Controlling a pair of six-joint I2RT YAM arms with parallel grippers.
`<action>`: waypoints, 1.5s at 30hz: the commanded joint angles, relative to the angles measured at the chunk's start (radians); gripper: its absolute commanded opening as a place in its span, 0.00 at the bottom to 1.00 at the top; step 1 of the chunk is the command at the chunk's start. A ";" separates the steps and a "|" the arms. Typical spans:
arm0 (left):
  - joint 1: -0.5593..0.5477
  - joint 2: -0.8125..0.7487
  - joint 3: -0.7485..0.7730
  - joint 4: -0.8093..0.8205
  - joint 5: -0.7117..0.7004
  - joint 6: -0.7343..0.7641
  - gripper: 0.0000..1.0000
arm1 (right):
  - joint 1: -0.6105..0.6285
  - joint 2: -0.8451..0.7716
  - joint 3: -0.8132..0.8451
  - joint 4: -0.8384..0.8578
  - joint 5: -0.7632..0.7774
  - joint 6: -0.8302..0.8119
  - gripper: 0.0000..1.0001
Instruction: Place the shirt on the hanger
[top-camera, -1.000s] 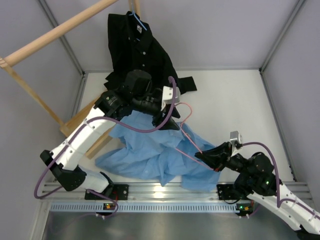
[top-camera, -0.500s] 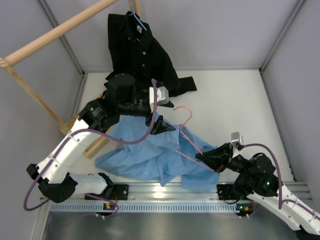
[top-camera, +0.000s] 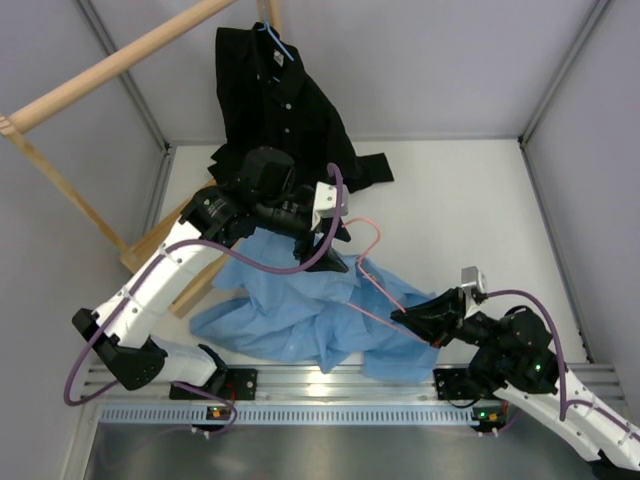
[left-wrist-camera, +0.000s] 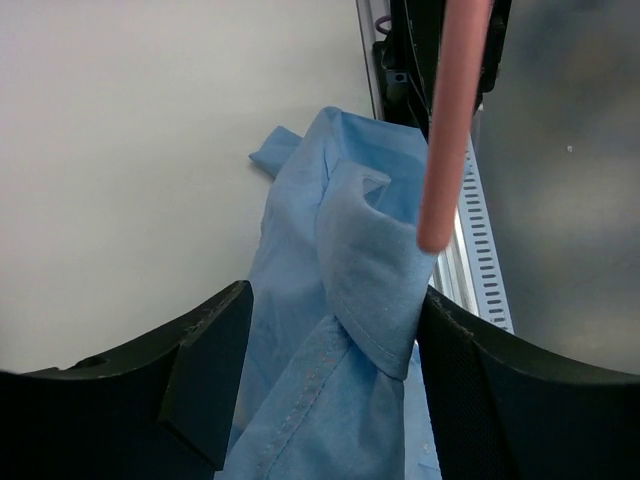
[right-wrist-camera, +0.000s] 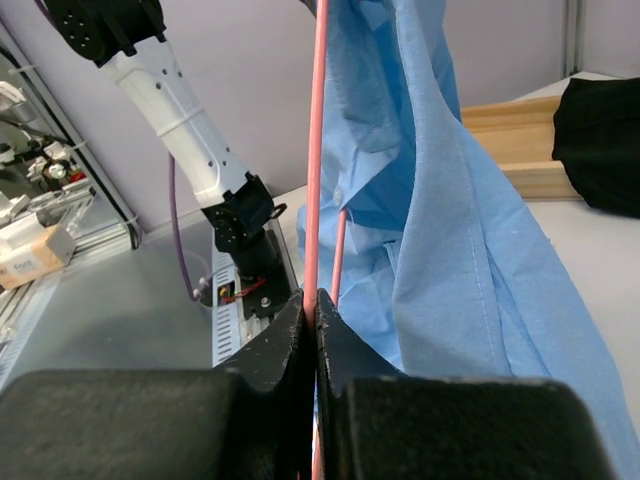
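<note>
Light blue shirt (top-camera: 300, 310) lies crumpled on the white table (top-camera: 470, 200) at lower center of the top view, pink hanger (top-camera: 383, 287) against its right side, right gripper (top-camera: 405, 320) pinching the hanger wire tight, left gripper (top-camera: 335, 262) fingers spread around a raised shirt fold, black shirt (top-camera: 285, 110) hanging at upper center.

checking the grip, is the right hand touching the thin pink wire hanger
Touching. The right wrist view shows the right hand clamped shut on the thin pink wire hanger, which runs straight up from between its jaws.
</note>
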 joint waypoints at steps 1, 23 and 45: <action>0.007 -0.004 0.045 -0.040 0.066 0.054 0.68 | 0.000 -0.002 0.080 0.086 -0.056 -0.031 0.00; 0.005 -0.019 0.076 -0.099 0.211 0.111 0.00 | 0.000 0.104 0.125 0.149 -0.076 -0.062 0.00; 0.005 -0.217 -0.131 0.489 -0.328 -0.404 0.00 | 0.000 0.095 0.171 -0.287 0.326 0.041 0.63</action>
